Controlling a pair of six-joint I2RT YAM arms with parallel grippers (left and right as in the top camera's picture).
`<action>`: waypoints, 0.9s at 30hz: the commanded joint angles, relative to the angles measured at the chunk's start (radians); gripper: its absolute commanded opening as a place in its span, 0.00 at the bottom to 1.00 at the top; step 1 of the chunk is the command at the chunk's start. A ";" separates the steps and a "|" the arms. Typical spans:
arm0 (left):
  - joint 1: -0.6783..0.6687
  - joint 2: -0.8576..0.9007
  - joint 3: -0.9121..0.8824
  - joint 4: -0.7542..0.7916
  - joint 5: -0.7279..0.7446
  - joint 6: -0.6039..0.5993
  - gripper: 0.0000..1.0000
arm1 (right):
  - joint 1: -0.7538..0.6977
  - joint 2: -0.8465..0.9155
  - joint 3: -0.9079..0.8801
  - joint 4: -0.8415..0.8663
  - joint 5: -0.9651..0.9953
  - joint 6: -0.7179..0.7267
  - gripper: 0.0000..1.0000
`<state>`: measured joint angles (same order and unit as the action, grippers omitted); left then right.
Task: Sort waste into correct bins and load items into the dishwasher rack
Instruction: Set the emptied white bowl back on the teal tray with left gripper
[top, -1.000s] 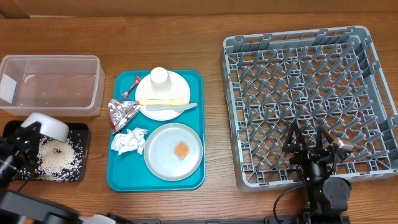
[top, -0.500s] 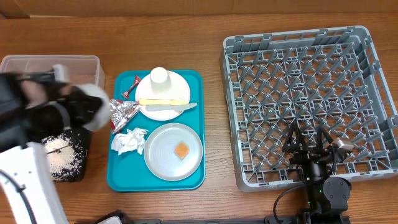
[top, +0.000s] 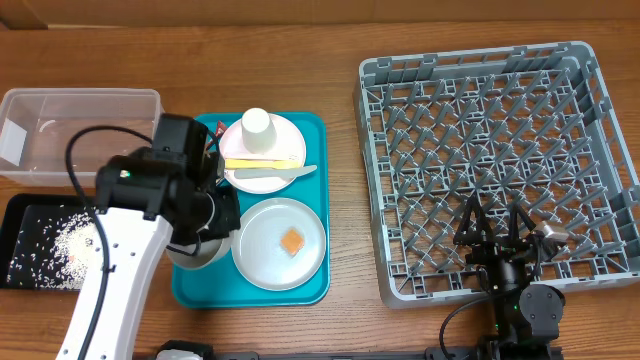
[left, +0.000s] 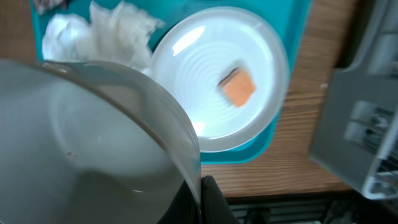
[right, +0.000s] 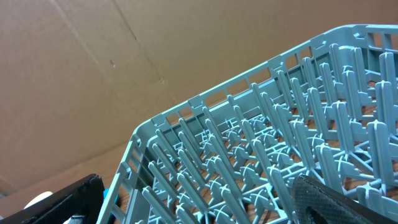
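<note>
The white bowl (top: 198, 258) hangs above the lower left corner of the teal tray (top: 316, 196), left of centre in the overhead frame. The left end effector (left: 202, 193) is clamped on its rim; in the left wrist view the bowl fills the lower left, its inside looking bare. Just right of the bowl lies the grey plate (top: 262, 262) with the orange food square (top: 291, 241) on it. The crumpled white napkin (left: 106, 34) shows above the bowl in the wrist view, beside the plate. Higher on the tray, the pinkish-white plate (top: 285, 135) carries the small white cup (top: 258, 122) and the flat utensils (top: 268, 164). At far left, the black tray (top: 30, 212) holds scattered rice grains (top: 55, 245), with the clear tub (top: 80, 135) above it. On the right of the desk (top: 340, 60) stands the grey rack (top: 500, 120); the right end effector (top: 495, 222) sits over its lower edge, fingers wide apart, holding nothing.
</note>
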<state>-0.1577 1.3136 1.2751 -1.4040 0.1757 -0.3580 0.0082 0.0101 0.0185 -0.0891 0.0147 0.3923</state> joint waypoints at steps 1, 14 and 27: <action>-0.006 0.006 -0.097 0.040 -0.054 -0.069 0.04 | 0.003 -0.005 -0.011 0.007 0.003 -0.004 1.00; -0.006 0.007 -0.317 0.194 -0.056 -0.103 0.08 | 0.003 -0.005 -0.011 0.007 0.003 -0.004 1.00; -0.005 0.007 -0.415 0.253 -0.089 -0.111 0.11 | 0.003 -0.005 -0.011 0.007 0.003 -0.004 1.00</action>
<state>-0.1577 1.3205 0.8894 -1.1614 0.1318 -0.4465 0.0082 0.0101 0.0185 -0.0891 0.0147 0.3920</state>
